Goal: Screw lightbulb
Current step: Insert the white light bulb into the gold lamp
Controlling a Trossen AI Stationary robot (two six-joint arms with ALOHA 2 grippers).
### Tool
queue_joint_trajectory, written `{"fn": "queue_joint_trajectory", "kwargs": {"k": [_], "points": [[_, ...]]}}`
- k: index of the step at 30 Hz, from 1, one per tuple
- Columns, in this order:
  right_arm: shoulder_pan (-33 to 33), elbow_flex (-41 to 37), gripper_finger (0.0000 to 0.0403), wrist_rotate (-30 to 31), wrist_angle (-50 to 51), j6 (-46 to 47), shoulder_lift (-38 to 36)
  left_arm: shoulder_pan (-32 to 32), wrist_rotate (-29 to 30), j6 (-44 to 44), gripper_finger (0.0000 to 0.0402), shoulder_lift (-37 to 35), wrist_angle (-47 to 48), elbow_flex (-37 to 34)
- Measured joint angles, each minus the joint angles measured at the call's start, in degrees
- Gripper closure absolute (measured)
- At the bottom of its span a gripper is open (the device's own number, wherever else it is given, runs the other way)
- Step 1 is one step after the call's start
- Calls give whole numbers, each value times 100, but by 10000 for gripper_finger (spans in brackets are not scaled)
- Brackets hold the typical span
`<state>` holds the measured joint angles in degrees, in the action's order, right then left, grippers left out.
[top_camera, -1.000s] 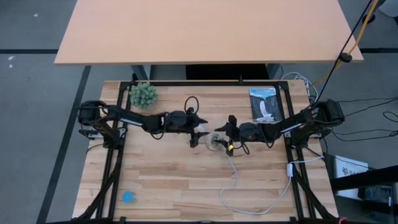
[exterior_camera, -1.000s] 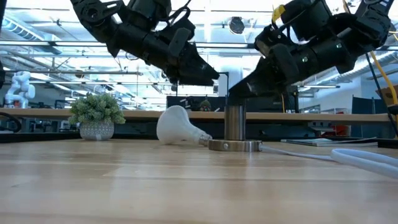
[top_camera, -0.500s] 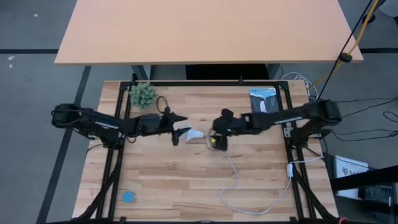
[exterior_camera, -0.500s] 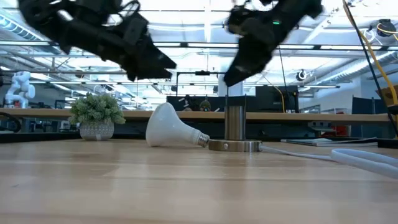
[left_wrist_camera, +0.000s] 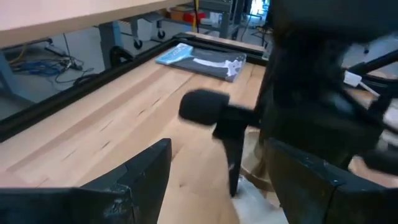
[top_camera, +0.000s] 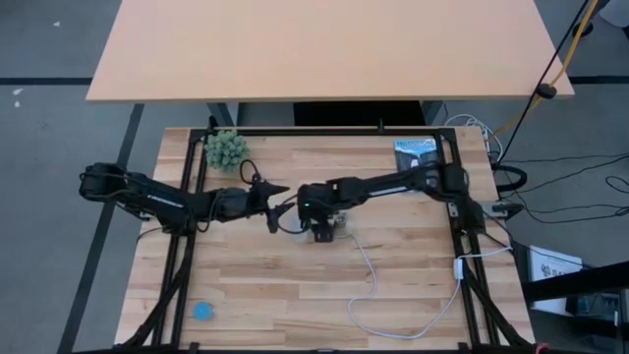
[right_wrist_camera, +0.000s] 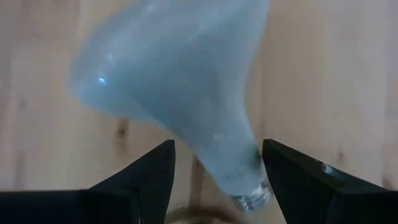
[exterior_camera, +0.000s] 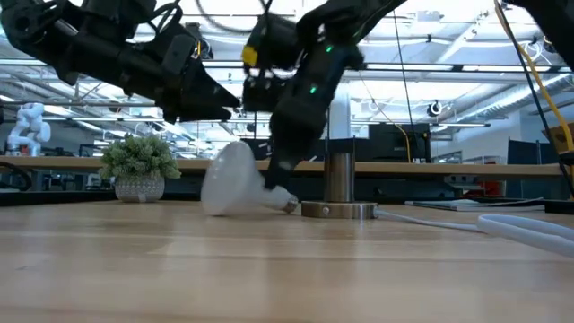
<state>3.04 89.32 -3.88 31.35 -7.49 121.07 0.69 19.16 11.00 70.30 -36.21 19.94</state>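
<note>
Since the earlier frame the right gripper (top_camera: 313, 218) has swung leftward across the wooden table (top_camera: 256, 285) to the middle of the high view, and it now hangs with its fingers spread wide directly over the white frosted lightbulb (exterior_camera: 235, 180), whose narrow neck shows between the two dark fingers in the right wrist view without being held. That lightbulb (right_wrist_camera: 180, 87) lies on its side at the centre of the low view, its greyish screw base pointing toward the round silvery socket disc (exterior_camera: 338, 209) just beside it. At centre-left of the high view the left gripper (top_camera: 275, 206) hovers near the bulb, its jaws also wide and empty.
</note>
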Motion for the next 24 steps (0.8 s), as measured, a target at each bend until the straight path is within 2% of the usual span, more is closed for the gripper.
{"fn": "queue_joint_trajectory", "kwargs": {"k": [4,8,12,15,20,22,24], "points": [[-28,396,190,-38,-20,-717,413,-2,16,-101,143,0,-37,0],[-54,796,261,48,-46,-874,583,-2,111,-104,143,0,-33,0],[31,1099,262,50,460,-909,470,-6,177,-150,143,0,-48,0],[157,1196,262,281,1405,-805,118,-5,153,-224,143,0,-103,2],[330,1179,262,1115,3426,-338,-792,-2,111,-253,143,0,-123,4],[359,974,262,1215,3711,-75,-1344,-2,111,-255,143,0,-146,4],[370,532,262,1305,3592,202,-2066,-2,108,-261,143,0,-201,4]]}}
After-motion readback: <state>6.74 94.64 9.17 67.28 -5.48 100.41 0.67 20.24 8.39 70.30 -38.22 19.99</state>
